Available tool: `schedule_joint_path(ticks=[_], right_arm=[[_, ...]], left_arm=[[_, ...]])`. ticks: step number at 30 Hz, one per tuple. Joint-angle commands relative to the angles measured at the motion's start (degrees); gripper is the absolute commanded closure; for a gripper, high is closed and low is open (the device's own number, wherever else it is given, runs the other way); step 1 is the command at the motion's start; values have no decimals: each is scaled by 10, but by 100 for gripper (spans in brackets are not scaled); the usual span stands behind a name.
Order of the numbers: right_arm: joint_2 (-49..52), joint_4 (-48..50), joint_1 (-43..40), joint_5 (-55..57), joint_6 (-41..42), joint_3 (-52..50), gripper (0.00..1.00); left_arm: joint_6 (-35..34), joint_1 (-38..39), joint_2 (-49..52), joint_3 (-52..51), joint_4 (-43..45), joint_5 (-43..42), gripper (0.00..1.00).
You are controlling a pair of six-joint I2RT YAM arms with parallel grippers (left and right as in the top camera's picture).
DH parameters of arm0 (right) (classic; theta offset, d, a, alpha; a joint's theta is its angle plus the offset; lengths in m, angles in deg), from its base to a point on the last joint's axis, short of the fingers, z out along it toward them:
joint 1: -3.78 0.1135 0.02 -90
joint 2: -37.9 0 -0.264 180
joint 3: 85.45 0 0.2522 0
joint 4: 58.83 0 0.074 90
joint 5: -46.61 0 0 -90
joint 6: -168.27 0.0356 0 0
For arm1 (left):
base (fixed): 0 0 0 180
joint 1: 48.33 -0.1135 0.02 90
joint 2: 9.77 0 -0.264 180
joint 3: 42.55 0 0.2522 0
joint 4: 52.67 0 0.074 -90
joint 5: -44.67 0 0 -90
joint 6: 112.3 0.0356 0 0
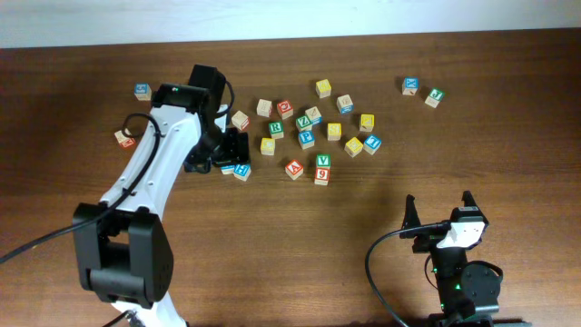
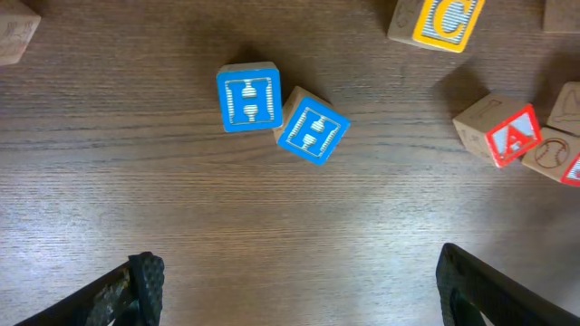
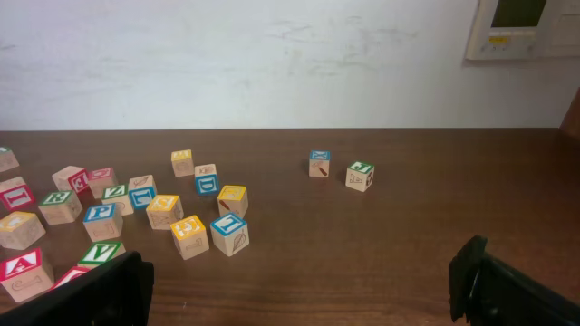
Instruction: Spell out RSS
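The green-and-white R cube [image 1: 275, 129] lies in the cluster at mid-table and also shows at the left of the right wrist view [image 3: 61, 205]. Several yellow-faced cubes lie around it, such as one [image 1: 268, 145] just below the R and one [image 1: 334, 131] to its right; I cannot read which carry an S. My left gripper [image 1: 225, 150] is open and empty, low over the table left of the cluster [image 2: 299, 299]. My right gripper [image 1: 439, 211] is open and empty at the front right [image 3: 308, 299], far from the cubes.
Two blue H cubes [image 2: 248, 97] [image 2: 313, 125] lie just ahead of the left fingers. A yellow C cube [image 2: 449, 20] and a red A cube [image 2: 509, 136] lie to their right. Stray cubes sit at far left [image 1: 142, 90] and far right [image 1: 410, 85].
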Motion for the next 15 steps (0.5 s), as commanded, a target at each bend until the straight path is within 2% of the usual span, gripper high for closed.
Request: schedule_joint_path(ticks=[1, 12, 15], right_arm=[[-3, -3, 2, 7, 6, -3, 2], [-3, -3, 2, 7, 6, -3, 2], [-3, -3, 2, 7, 6, -3, 2]], left_arm=[[-1, 3, 2, 0, -5, -12, 12], [-1, 1, -10, 168, -168, -16, 14], [-1, 1, -31, 170, -184, -16, 14]])
